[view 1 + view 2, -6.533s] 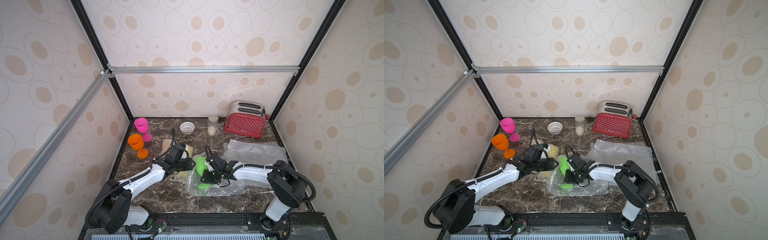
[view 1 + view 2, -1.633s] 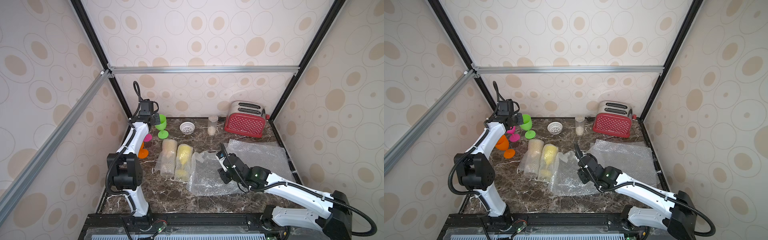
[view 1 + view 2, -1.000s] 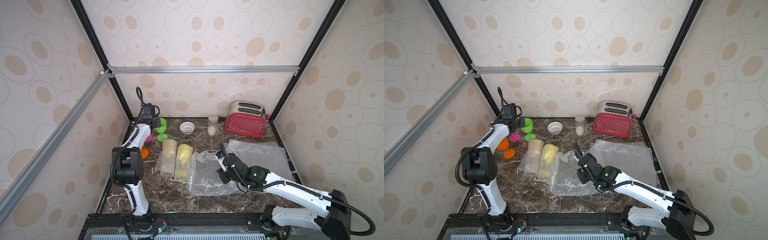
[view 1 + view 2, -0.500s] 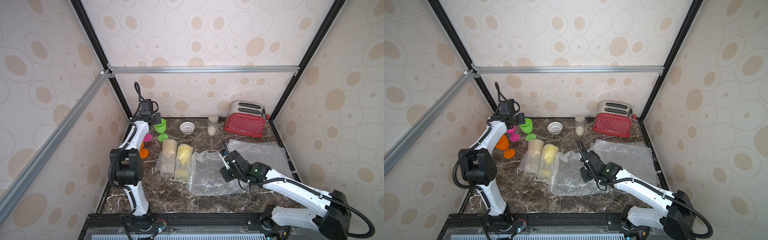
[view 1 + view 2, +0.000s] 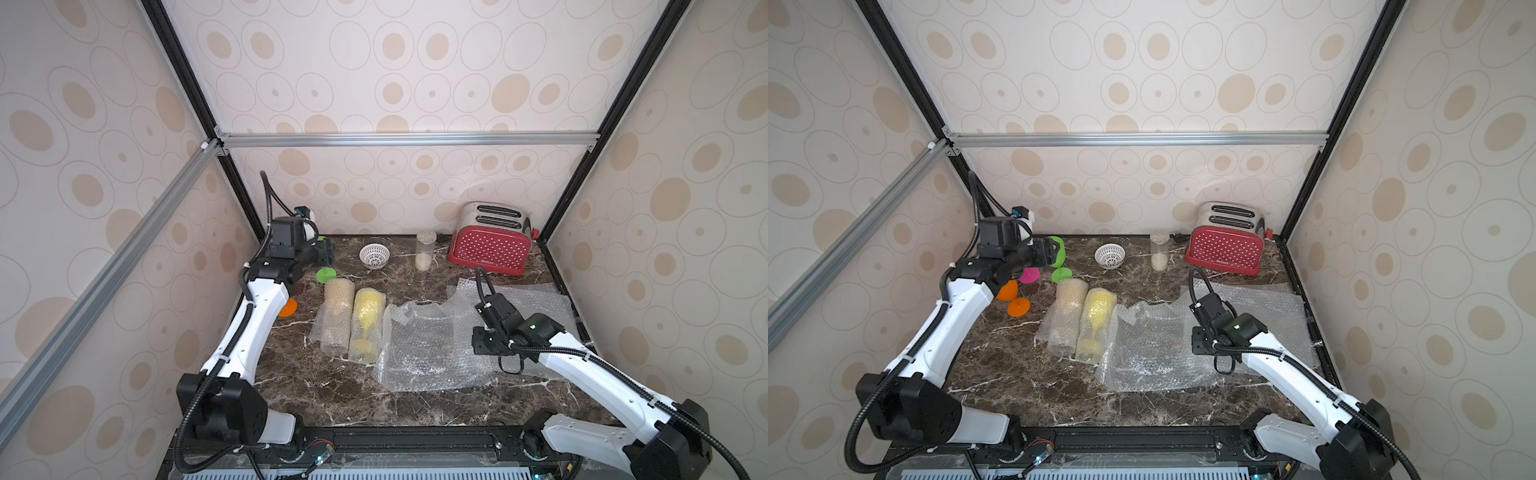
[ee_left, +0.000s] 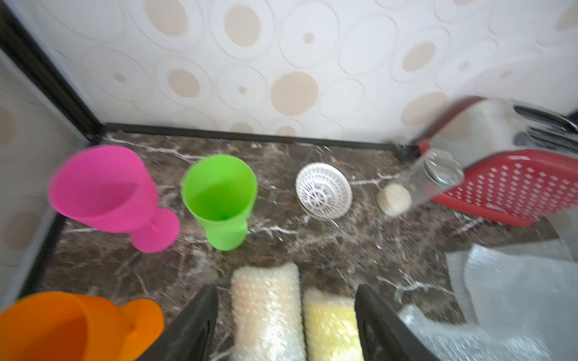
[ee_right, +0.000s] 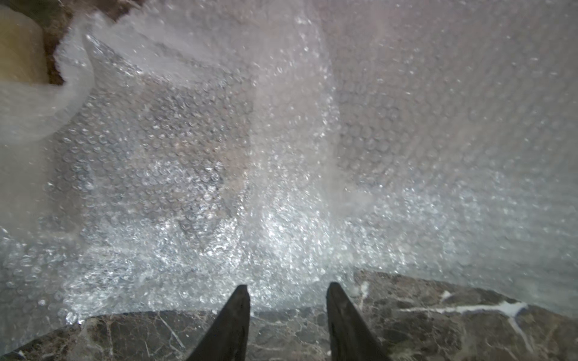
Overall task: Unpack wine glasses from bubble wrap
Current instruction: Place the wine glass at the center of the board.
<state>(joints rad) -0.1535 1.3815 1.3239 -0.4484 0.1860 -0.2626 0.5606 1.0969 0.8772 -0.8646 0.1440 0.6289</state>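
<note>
The green wine glass (image 6: 219, 200) stands upright near the back left corner, beside the pink one (image 6: 103, 190) and the orange one (image 5: 1013, 297). My left gripper (image 6: 284, 312) hangs open, drawn back from the green glass (image 5: 1061, 249) and holding nothing. Two rolls of bubble wrap lie side by side: one tinted amber (image 5: 336, 311), one bright yellow (image 5: 365, 322). A flat bubble wrap sheet (image 5: 428, 345) lies to their right. My right gripper (image 7: 287, 289) is open at that sheet's (image 7: 281, 156) edge, with bare marble between its fingers.
A red toaster (image 5: 490, 249), a clear jar (image 5: 426, 249) and a small white lattice bowl (image 5: 374, 254) line the back wall. A second flat bubble wrap sheet (image 5: 532, 299) lies at the right. Walls and black frame posts close in the marble top.
My left gripper has opened and let go of the green glass, which now stands by the pink one. My right gripper has slid right along the flat sheet and opened a little.
</note>
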